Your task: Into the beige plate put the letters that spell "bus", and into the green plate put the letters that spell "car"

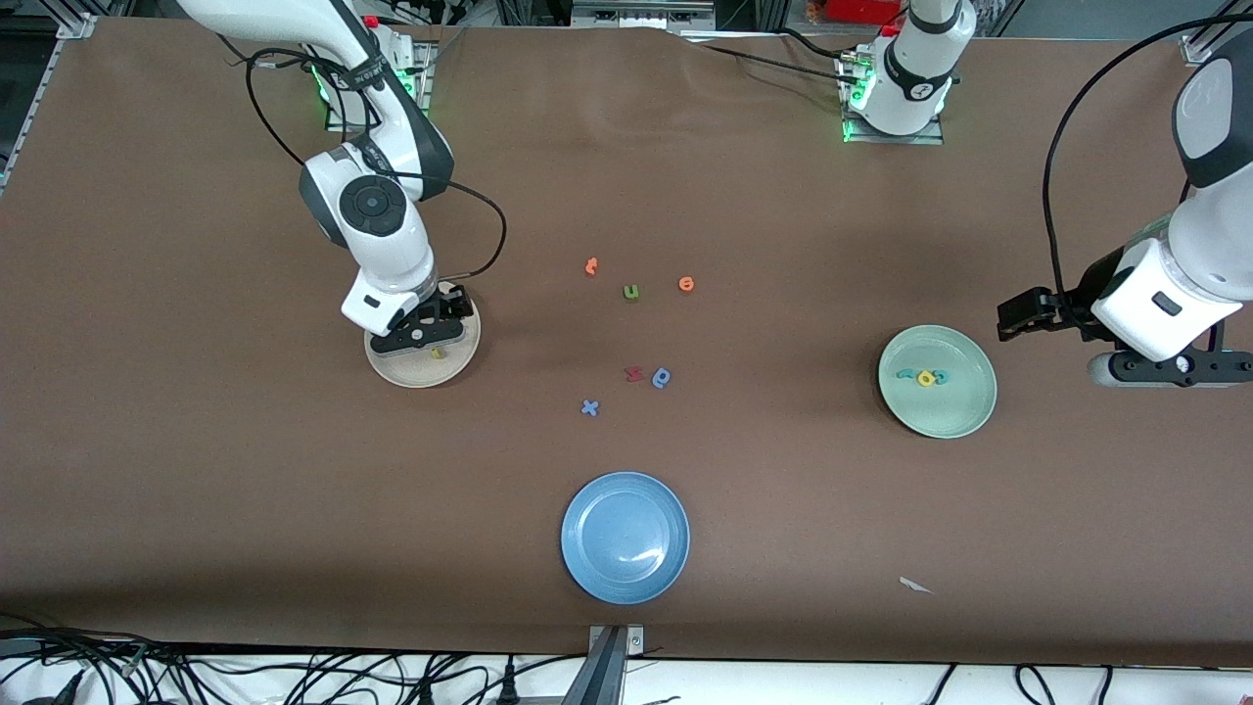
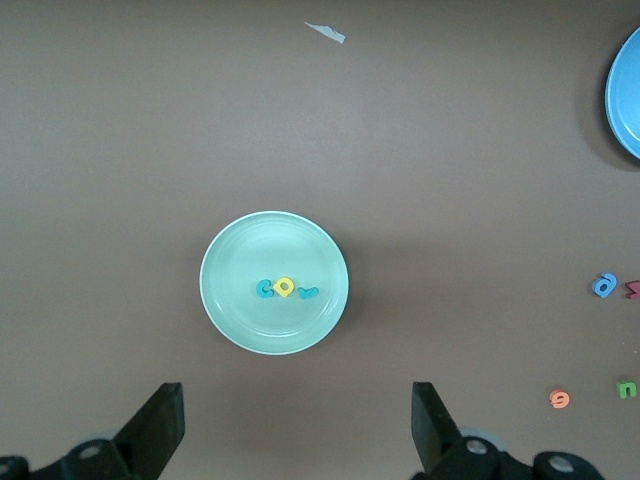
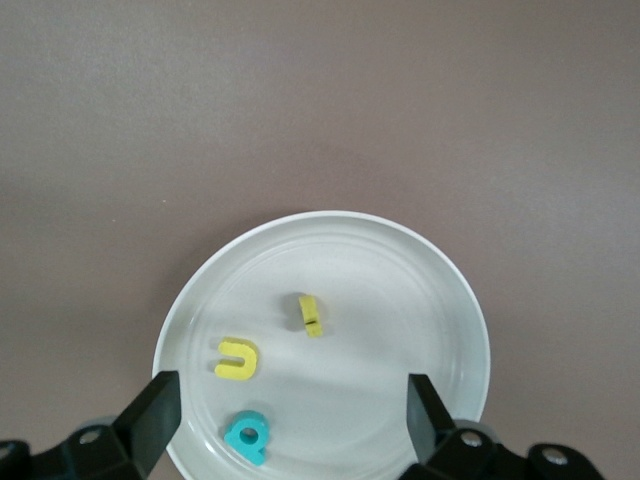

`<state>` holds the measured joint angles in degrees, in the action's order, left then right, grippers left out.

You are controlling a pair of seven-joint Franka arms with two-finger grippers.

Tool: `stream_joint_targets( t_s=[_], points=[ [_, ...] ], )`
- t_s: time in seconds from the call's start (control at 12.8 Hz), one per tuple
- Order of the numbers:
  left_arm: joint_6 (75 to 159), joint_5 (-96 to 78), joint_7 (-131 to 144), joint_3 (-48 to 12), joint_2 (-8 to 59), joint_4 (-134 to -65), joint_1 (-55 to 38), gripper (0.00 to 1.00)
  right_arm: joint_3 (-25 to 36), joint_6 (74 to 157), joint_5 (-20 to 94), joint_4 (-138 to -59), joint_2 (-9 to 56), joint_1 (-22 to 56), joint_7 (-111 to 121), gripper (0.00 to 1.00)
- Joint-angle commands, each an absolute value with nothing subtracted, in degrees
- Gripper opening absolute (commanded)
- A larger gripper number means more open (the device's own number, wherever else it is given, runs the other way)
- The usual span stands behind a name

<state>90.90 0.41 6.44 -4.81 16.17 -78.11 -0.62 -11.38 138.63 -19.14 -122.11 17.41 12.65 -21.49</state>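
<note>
Right gripper [image 3: 290, 415] spread wide, empty, over beige plate [image 3: 440, 290]; yellow s [image 3: 311, 314] lies below, released; left gripper [image 2: 298, 425] wide, empty, waiting beside green plate [image 2: 225, 300]

The beige plate [image 1: 422, 370] lies at the right arm's end of the table and holds three letters: "u" [image 3: 237, 359], "b" [image 3: 247, 437] and a third one on its edge [image 3: 311, 314]. The green plate [image 1: 937, 381] lies at the left arm's end, with "c" [image 2: 266, 289], "a" [image 2: 286, 287] and "r" [image 2: 307, 292] side by side in it.

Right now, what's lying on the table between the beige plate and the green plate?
In the front view, loose foam letters lie scattered mid-table between the beige plate and the green plate; otherwise bare brown tabletop.
</note>
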Motion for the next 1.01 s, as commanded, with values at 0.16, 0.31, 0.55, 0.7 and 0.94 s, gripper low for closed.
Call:
stream_joint_targets(
  t_s=[0.16,0.31,0.55,0.7,0.94],
  points=[
    [90.88,-0.70,5.98,-4.57,15.56,-77.96,-0.79,1.00,-12.13,135.89,-10.05,-122.00,11.88,10.46,-20.48,1.00],
    [90.88,-0.70,5.98,-4.57,15.56,-77.96,-0.79,1.00,-12.04,128.45,-9.23,-117.36,10.38,10.37,-20.48,1.00],
    [90.88,-0.70,5.98,-4.57,15.56,-77.96,-0.79,1.00,-12.04,114.56,-5.73,-108.13,8.62,10.11,-20.13,1.00],
    [90.79,-0.79,5.98,-4.57,15.47,-77.96,-0.79,1.00,-12.04,108.05,-3.96,-103.73,7.13,9.15,-19.08,1.00],
    [90.79,-0.70,5.89,-4.83,15.47,-77.96,-0.79,1.00,-11.60,98.12,-0.54,-95.30,6.59,7.48,-15.21,1.00]
  ],
)
